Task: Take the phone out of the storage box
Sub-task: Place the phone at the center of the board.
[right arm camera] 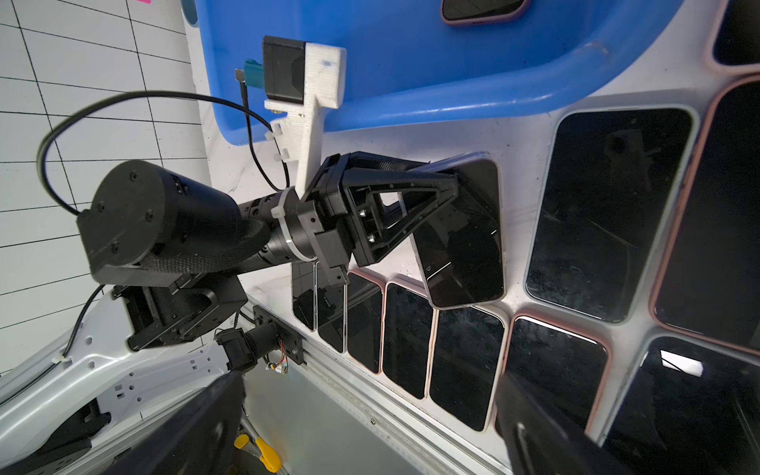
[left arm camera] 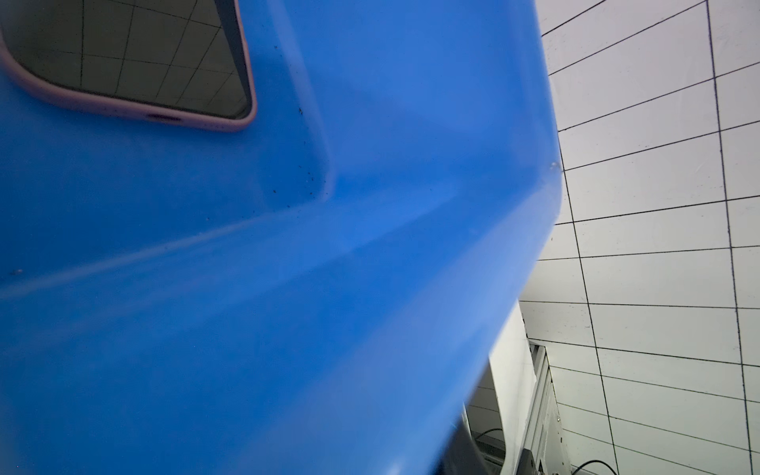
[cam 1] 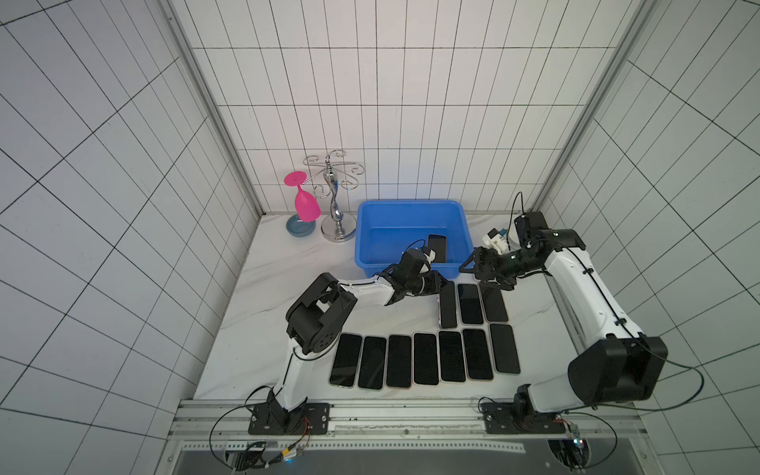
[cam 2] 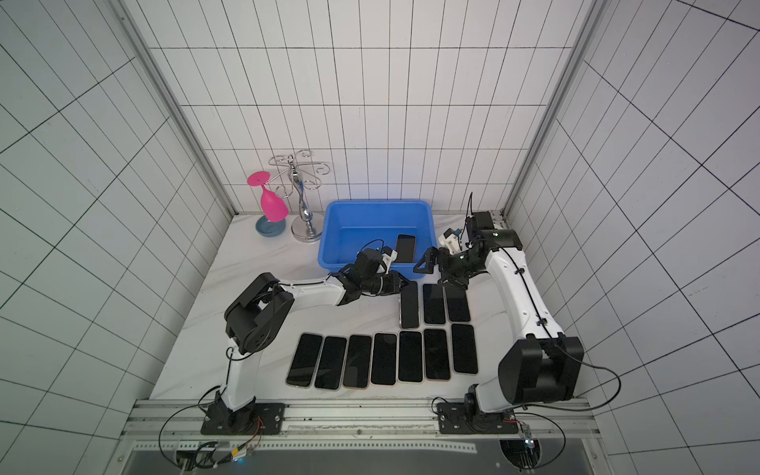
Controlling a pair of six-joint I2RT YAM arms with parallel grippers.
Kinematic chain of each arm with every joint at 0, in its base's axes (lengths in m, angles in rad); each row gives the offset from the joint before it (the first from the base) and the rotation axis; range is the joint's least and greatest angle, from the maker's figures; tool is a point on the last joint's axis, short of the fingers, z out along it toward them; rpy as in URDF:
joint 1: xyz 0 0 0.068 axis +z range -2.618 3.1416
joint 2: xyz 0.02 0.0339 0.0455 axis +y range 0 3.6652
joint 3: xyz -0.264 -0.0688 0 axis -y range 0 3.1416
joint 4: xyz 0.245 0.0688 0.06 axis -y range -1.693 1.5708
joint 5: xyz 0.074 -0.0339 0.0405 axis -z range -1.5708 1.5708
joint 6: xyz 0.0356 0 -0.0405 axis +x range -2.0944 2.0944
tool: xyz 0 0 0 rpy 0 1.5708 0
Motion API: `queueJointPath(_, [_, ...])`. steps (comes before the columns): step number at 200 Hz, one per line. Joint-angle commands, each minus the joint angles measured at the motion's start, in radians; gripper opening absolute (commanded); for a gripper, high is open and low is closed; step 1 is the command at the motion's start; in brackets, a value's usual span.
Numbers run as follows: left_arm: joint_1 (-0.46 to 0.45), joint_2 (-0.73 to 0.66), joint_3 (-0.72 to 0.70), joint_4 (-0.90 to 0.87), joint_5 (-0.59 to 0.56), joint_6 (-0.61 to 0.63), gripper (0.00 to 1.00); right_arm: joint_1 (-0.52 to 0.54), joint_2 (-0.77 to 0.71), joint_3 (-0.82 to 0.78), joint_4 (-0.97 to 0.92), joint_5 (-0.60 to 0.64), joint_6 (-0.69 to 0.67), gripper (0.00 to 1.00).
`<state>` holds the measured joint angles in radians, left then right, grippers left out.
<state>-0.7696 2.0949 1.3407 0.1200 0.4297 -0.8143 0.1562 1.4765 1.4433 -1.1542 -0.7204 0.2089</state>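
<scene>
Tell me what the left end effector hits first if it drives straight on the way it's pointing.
The tilted phone, its end right at the tips of the left end effector. Beyond it a flat phone lies in line, though depth is hard to judge.

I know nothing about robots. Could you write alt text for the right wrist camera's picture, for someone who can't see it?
The left gripper has its jaws around one end of a tilted dark phone over a white table. Other phones lie flat in rows around it, and one more phone lies inside the blue storage box beyond.
</scene>
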Motion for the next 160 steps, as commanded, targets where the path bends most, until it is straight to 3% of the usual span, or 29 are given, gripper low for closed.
queueJointPath(1, [0.015, 0.107, -0.025, -0.24, -0.02, -0.062, 0.29, -0.013, -0.03, -0.02, -0.012, -0.015, -0.023, 0.99])
queueJointPath(28, [0.015, 0.106, -0.022, -0.256, -0.025, -0.053, 0.32, -0.017, -0.031, -0.018, -0.012, -0.013, -0.022, 0.99])
queueJointPath(100, [0.015, 0.105, -0.023, -0.367, -0.077, -0.061, 0.57, -0.018, -0.036, -0.021, -0.006, -0.013, -0.012, 0.99])
queueJointPath(130, [0.015, 0.117, 0.01, -0.444, -0.105, -0.055, 0.62, -0.019, -0.039, -0.021, -0.001, -0.013, -0.005, 0.99])
queueJointPath(139, [0.015, 0.118, 0.021, -0.469, -0.114, -0.055, 0.73, -0.019, -0.041, -0.021, 0.001, -0.011, -0.002, 0.99])
queueJointPath(160, [0.015, 0.133, 0.065, -0.565, -0.135, -0.055, 0.75, -0.018, -0.044, -0.023, 0.002, -0.013, 0.003, 0.99])
